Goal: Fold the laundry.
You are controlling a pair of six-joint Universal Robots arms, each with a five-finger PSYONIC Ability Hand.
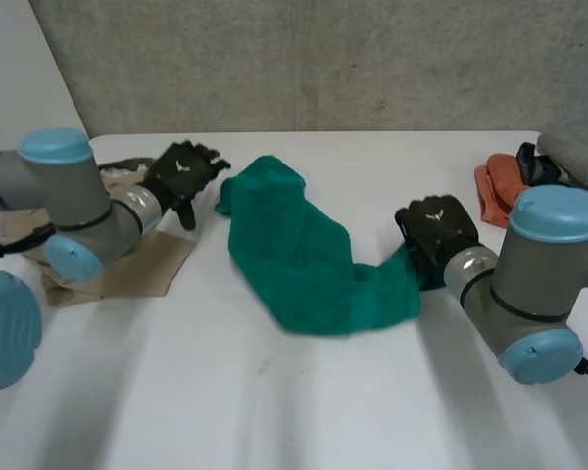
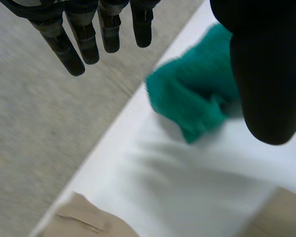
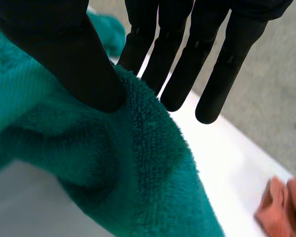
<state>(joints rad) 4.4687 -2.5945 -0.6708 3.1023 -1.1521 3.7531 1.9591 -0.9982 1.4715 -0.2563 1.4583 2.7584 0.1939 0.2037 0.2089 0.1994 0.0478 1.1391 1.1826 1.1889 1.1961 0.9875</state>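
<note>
A green towel (image 1: 294,245) lies crumpled across the middle of the white table (image 1: 274,401). My right hand (image 1: 436,225) is at the towel's right end. In the right wrist view the thumb (image 3: 64,49) presses the green towel's (image 3: 64,148) edge against the straight fingers (image 3: 177,59), a pinch on the cloth. My left hand (image 1: 181,171) hovers just left of the towel's far left end, touching nothing. Its fingers (image 2: 84,44) are straight and spread from the thumb, with the green towel's (image 2: 197,98) bunched corner on the table beyond them.
An open cardboard box sits under my left forearm, and its edge (image 2: 84,219) lies on the table below the left palm. An orange cloth (image 1: 497,191) and a dark and grey pile (image 1: 573,157) sit at the back right. The orange cloth (image 3: 281,202) lies beyond the towel.
</note>
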